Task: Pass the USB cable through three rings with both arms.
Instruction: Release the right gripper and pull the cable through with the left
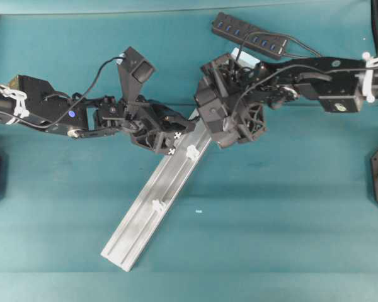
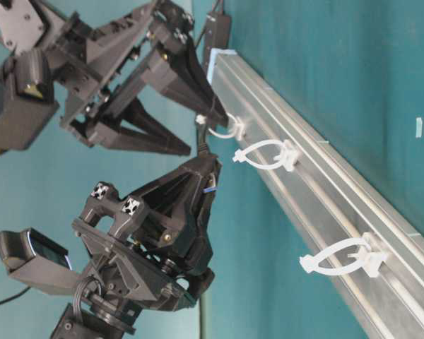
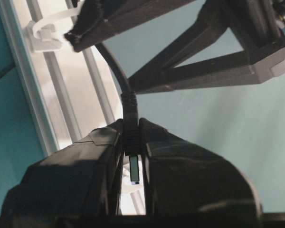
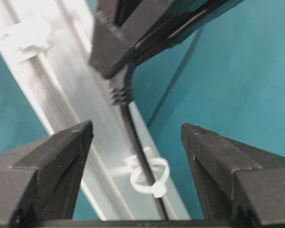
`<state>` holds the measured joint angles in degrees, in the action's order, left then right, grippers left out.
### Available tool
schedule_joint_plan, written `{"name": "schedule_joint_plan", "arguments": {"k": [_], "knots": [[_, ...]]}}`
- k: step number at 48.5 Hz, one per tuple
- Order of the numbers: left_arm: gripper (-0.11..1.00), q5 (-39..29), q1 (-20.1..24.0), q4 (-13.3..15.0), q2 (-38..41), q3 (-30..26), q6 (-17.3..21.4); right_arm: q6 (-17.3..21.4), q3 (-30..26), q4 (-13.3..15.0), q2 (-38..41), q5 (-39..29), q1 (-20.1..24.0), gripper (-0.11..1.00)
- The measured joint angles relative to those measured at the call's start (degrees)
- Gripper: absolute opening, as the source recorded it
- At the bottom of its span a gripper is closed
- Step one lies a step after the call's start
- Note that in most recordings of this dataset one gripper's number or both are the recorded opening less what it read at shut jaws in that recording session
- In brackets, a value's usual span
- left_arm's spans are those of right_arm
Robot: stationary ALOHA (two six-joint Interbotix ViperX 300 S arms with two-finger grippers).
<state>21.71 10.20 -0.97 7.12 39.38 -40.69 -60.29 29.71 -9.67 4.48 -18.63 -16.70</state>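
Observation:
My left gripper [image 3: 131, 127] is shut on the black plug [image 3: 131, 140] of the USB cable, whose metal tip points back between the fingers. From the plug the cable [image 4: 135, 142] runs down through one white ring [image 4: 151, 179] on the silver rail [image 1: 145, 220]. My right gripper [image 4: 137, 127] stands open astride the cable just past that ring, touching nothing. Two further rings [image 1: 192, 151] [image 1: 157, 205] sit lower along the rail with nothing in them. In the table-level view the left gripper [image 2: 210, 168] is just below the right gripper [image 2: 203, 134], beside the threaded ring [image 2: 226, 129].
The black USB hub [image 1: 252, 34] lies on the teal table at the far end of the rail, near the right arm. Both arms crowd the rail's upper end. A small pale scrap [image 1: 198, 211] lies right of the rail.

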Motion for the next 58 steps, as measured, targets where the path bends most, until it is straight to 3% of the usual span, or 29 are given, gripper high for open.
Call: {"name": "schedule_joint_plan", "arguments": {"k": [6, 15, 18, 43, 48, 58], "knots": [[0.09, 0.0, 0.0, 0.0, 0.0, 0.0, 0.0, 0.0, -0.1, 0.0, 0.1, 0.0, 0.0, 0.65], [0.09, 0.0, 0.1, 0.0, 0.0, 0.0, -0.1, 0.0, -0.2, 0.1, 0.3, -0.9, 0.0, 0.18], [0.09, 0.0, 0.1, 0.0, -0.1, 0.0, 0.0, 0.0, -0.2, 0.2, 0.4, -1.1, 0.1, 0.09], [0.11, 0.1, 0.1, -0.1, 0.0, 0.0, 0.0, 0.0, -1.2, 2.1, 0.8, -3.3, 0.3, 0.08], [0.26, 0.1, 0.1, 0.0, 0.0, 0.0, 0.0, 0.0, -1.3, 2.5, 0.8, -3.3, 0.3, 0.08], [0.85, 0.3, -0.4, 0.0, -0.3, -0.1, 0.1, 0.0, -1.9, 2.8, 1.1, -5.1, 0.0, 0.08]]}}
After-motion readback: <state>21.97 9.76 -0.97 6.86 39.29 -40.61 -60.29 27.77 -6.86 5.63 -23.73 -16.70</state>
